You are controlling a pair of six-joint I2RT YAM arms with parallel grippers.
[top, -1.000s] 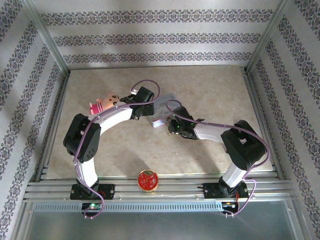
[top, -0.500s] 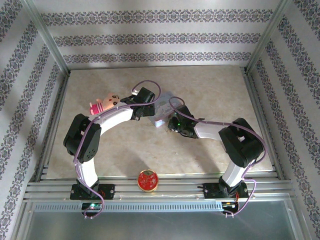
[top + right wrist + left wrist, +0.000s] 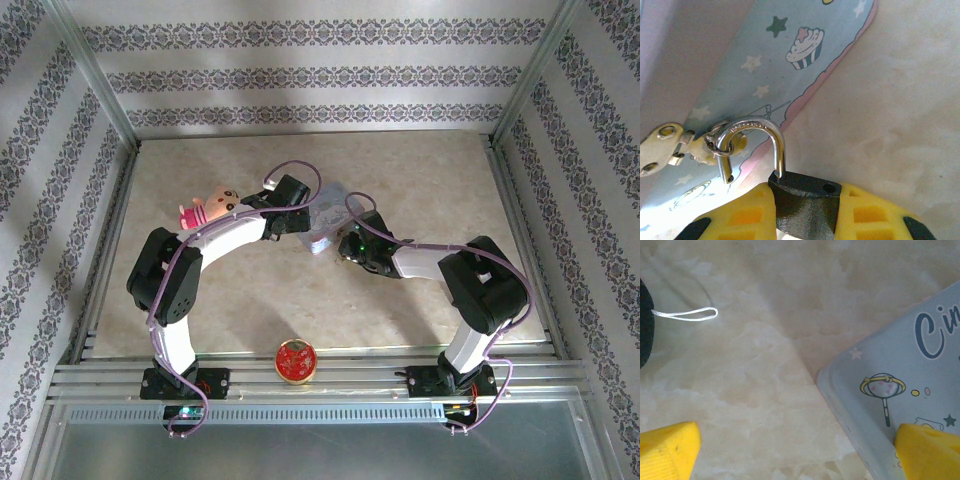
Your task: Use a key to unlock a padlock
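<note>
Though open, 1 padlock (image 3: pixel 805 202), 1 box (image 3: pixel 760 75).

A pale-blue cartoon-printed box (image 3: pixel 905 365) lay just beyond one left-gripper finger (image 3: pixel 927 452); a white cord loop (image 3: pixel 687 314) lay well beyond the other.

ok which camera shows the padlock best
Right wrist: the padlock is close up, its dark body clamped by the right gripper, shackle hooked through the hasp ring. Top external: too small to make out. Left wrist shows the box corner.
</note>
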